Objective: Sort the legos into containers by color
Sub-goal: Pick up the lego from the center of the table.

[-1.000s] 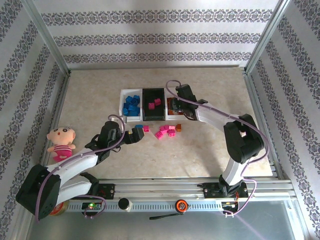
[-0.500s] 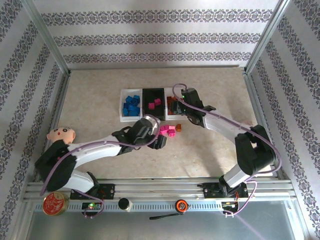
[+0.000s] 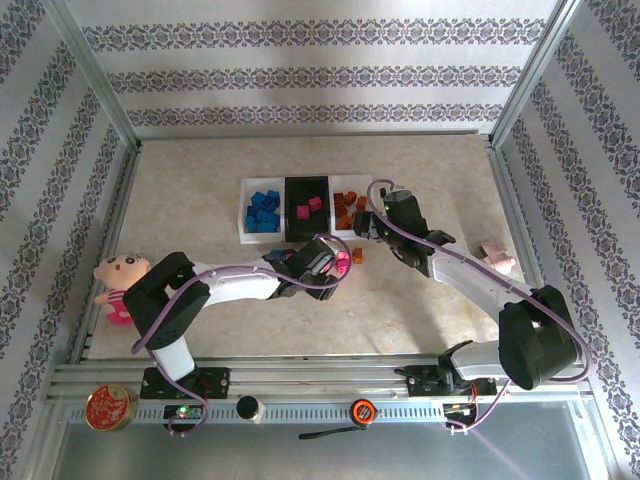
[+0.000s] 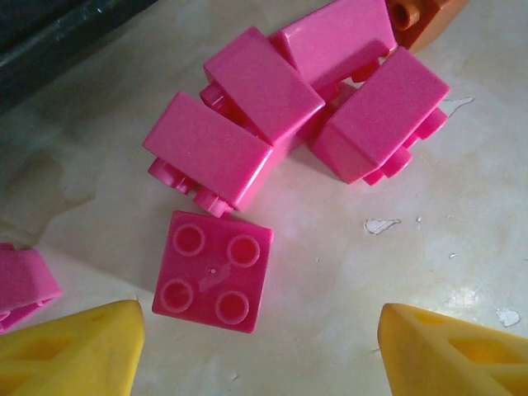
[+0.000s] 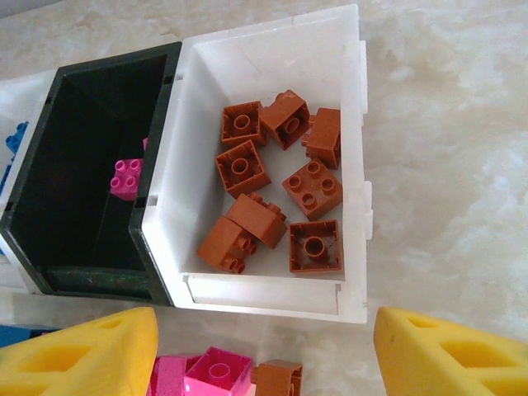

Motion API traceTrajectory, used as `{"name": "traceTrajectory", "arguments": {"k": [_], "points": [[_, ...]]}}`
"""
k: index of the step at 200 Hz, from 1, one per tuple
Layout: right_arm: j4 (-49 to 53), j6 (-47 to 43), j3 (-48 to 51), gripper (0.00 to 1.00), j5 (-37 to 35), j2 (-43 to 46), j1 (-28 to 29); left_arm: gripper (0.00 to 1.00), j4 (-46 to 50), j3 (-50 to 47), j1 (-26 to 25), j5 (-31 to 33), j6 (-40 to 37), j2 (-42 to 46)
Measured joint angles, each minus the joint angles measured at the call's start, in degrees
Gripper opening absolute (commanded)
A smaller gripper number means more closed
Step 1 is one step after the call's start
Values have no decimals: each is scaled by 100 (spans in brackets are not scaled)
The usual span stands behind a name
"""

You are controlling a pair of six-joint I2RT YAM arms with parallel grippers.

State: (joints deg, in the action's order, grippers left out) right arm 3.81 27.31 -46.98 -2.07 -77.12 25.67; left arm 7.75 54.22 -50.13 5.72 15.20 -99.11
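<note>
Left hand open, yellow fingers either side of a stud-up pink lego lying on the counter, not touching it. More pink legos are heaped just beyond, with one orange-brown lego at the heap's far edge. Right hand open and empty, near the right white tray, which holds orange-brown legos. Black tray beside it has two pink bricks. Blue legos sit in the left white tray. Bricks look light, rigid and glossy, so likely slippery. Pinch the two flat opposite side walls, low down, not corners or studs. Neighbours are close and may get nudged
</note>
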Motion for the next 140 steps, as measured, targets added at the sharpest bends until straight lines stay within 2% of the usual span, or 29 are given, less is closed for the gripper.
{"name": "traceTrajectory", "arguments": {"k": [65, 104, 140], "points": [[-24, 107, 116, 70, 107, 190, -4, 59, -162, 120, 116, -11, -203, -424], [-24, 127, 166, 70, 114, 345, -2, 37, -323, 120, 109, -179, -369, -479], [-20, 127, 260, 70, 111, 452, -2, 28, -573, -109, 111, -210, -345, -343]]}}
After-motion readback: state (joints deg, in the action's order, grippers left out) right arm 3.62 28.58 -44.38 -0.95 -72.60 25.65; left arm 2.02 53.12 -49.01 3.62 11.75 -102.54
